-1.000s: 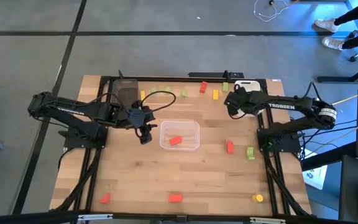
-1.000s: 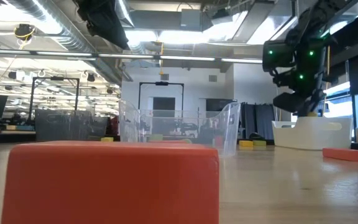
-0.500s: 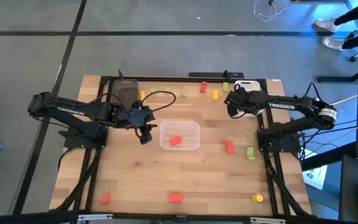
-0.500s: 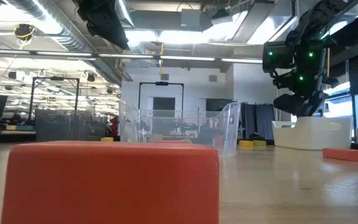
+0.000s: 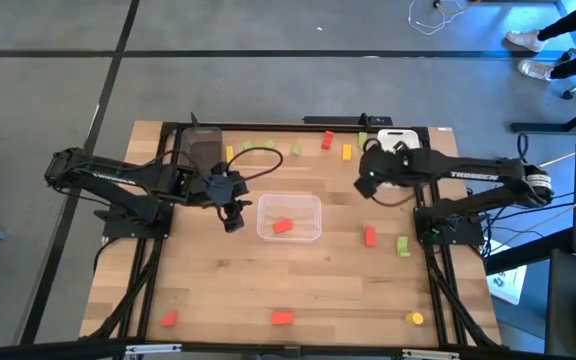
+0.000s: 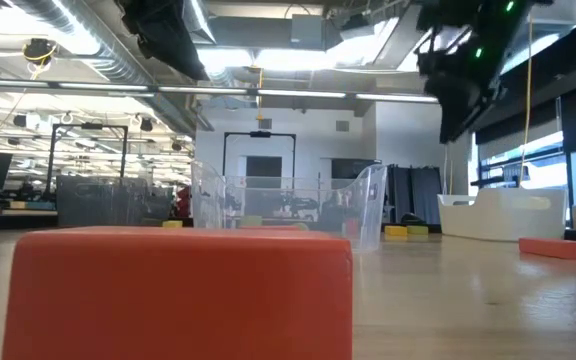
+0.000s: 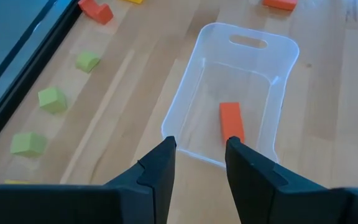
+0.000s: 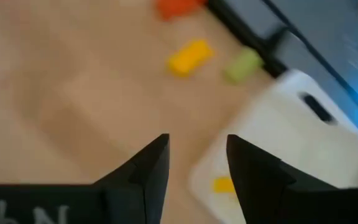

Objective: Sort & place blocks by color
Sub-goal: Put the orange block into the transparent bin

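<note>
Blocks lie spread over the wooden table, and the description goes from the lower edge of the high view to the upper edge. Near the lower edge lie a small red block at the lower left, a bigger red block in the lower middle and a yellow block at the lower right. Higher, in the right part, a red block stands beside a green block. In the middle of the frame the clear tray holds one red block. The left gripper hangs just beside the left wall of this tray; in the left wrist view its two fingers stand a little apart with nothing between them, above the near rim of the tray. The right gripper is in the upper right of the frame, near the white tray; in the right wrist view its fingers are also apart and empty, and one yellow block lies inside the white tray. Along the upper edge of the table lie two yellow blocks, a red block and four green blocks. A dark grey tray sits at the upper left, partly under the left arm.
</note>
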